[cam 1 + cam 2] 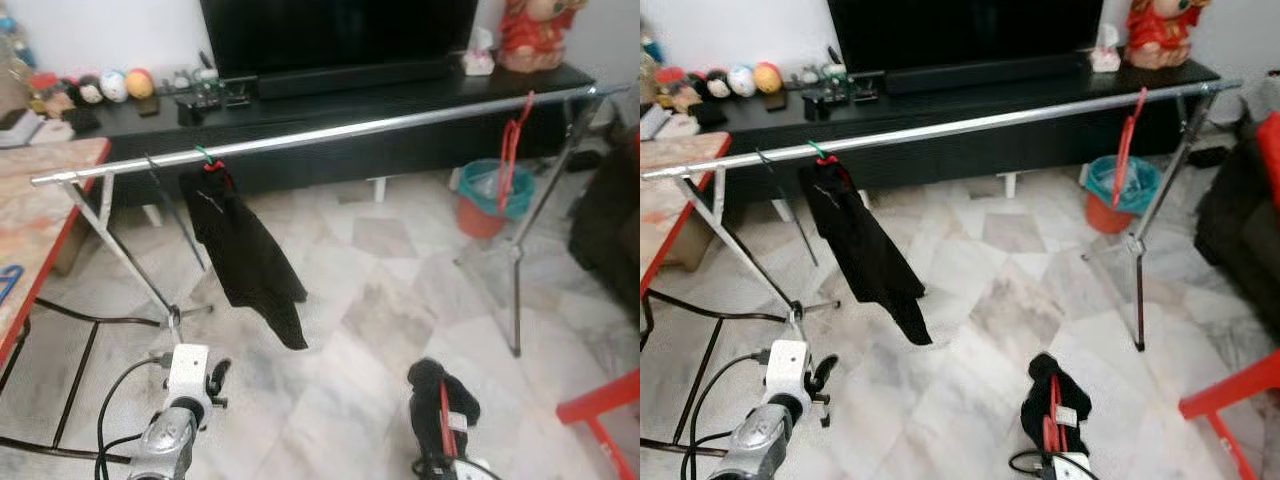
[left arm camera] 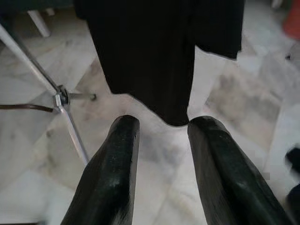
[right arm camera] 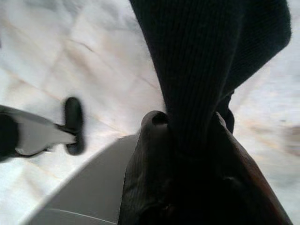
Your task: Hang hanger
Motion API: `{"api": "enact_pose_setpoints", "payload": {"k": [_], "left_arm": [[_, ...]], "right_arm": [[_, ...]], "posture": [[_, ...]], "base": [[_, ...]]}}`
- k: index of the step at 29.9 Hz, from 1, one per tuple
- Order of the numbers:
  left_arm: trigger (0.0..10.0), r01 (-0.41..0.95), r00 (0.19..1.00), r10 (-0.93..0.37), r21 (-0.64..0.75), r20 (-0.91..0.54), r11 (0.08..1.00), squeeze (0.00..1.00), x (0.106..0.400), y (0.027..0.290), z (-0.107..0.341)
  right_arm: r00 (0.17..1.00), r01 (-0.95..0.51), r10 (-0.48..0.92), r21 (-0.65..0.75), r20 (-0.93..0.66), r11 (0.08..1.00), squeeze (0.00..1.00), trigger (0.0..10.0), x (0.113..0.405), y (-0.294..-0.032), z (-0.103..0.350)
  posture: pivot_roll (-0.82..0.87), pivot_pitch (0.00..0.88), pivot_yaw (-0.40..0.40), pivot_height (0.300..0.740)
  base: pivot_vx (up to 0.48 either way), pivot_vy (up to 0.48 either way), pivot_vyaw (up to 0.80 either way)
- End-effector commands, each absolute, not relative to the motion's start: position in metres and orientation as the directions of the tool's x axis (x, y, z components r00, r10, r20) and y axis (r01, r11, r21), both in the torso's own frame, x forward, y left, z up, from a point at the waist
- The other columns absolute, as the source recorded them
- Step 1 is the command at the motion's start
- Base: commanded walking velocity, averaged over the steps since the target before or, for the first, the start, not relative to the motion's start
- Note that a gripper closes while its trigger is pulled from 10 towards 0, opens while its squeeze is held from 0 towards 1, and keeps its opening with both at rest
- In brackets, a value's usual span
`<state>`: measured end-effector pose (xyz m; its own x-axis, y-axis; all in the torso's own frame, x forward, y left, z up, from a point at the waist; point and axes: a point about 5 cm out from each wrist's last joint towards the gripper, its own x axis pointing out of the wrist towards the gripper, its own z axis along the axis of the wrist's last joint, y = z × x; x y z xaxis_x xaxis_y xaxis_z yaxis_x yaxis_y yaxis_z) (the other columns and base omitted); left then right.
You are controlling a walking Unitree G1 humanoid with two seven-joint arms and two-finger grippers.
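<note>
A silver rail [image 1: 330, 133] on two stands crosses the room. A black garment [image 1: 245, 255] hangs from it at the left on a green-hooked hanger [image 1: 205, 158]. An empty red hanger [image 1: 513, 150] hangs near the rail's right end. Low in front, my right gripper [image 1: 443, 432] is shut on a red hanger [image 1: 446, 415] wrapped in a black knit garment [image 1: 436, 385]; the right wrist view has the fingers [image 3: 145, 159] clamped on that cloth [image 3: 201, 70]. My left gripper [image 2: 161, 124] is open and holds nothing, low at the left [image 1: 217, 380], short of the hanging garment [image 2: 150, 51].
A black TV bench [image 1: 330, 110] with a TV stands behind the rail. A teal-lined orange bin [image 1: 487, 200] sits under the rail's right part. A red-edged table [image 1: 40, 215] is at the left, a red frame [image 1: 605, 410] and a dark seat at the right. The table's dark metal legs stand on the floor at the left.
</note>
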<state>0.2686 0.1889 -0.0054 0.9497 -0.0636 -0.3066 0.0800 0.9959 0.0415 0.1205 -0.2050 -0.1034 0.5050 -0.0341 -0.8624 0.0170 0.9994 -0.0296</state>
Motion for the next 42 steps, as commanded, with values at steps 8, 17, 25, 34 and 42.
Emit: {"api": "enact_pose_setpoints", "payload": {"k": [8, 17, 25, 34, 42], "left_arm": [[10.0, 0.078, 0.957, -0.065, 0.037, -0.283, 0.996, 0.0, 0.258, 0.191, -0.009], [10.0, 0.116, 0.875, -0.076, 0.055, -0.478, 0.992, 0.0, 0.231, 0.194, -0.039], [10.0, 0.233, 0.867, -0.166, 0.088, -0.47, 0.969, 0.0, 0.238, 0.189, -0.033], [10.0, 0.353, 0.859, -0.268, 0.126, -0.436, 0.927, 0.0, 0.253, 0.181, -0.021], [10.0, 0.398, 0.858, -0.309, 0.153, -0.409, 0.904, 0.0, 0.262, 0.179, -0.012]], "right_arm": [[0.538, 0.007, -0.013, -0.011, -0.843, 1.0, 0.0, 10.0, 0.129, -0.198, -0.101], [0.562, 0.051, -0.03, -0.002, -0.826, 0.999, 0.0, 10.0, 0.134, -0.207, -0.098], [0.617, 0.031, -0.018, 0.002, -0.786, 1.0, 0.0, 10.0, 0.152, -0.215, -0.089], [0.629, -0.214, 0.193, 0.071, -0.753, 0.974, 0.0, 10.0, 0.164, -0.218, -0.078], [0.548, -0.437, 0.385, 0.138, -0.743, 0.889, 0.0, 10.0, 0.162, -0.224, -0.07]], "posture": [[-0.04, 0.029, 0.014, 0.74], [-0.04, 0.028, 0.017, 0.74], [-0.04, 0.033, 0.014, 0.74], [-0.04, 0.036, 0.016, 0.74], [-0.04, 0.032, 0.017, 0.74]], "base": [[0.0, 0.0, 0.59], [0.0, 0.0, 0.12], [0.0, 0.0, 0.0], [0.0, 0.0, 0.0], [0.0, 0.0, 0.0]]}}
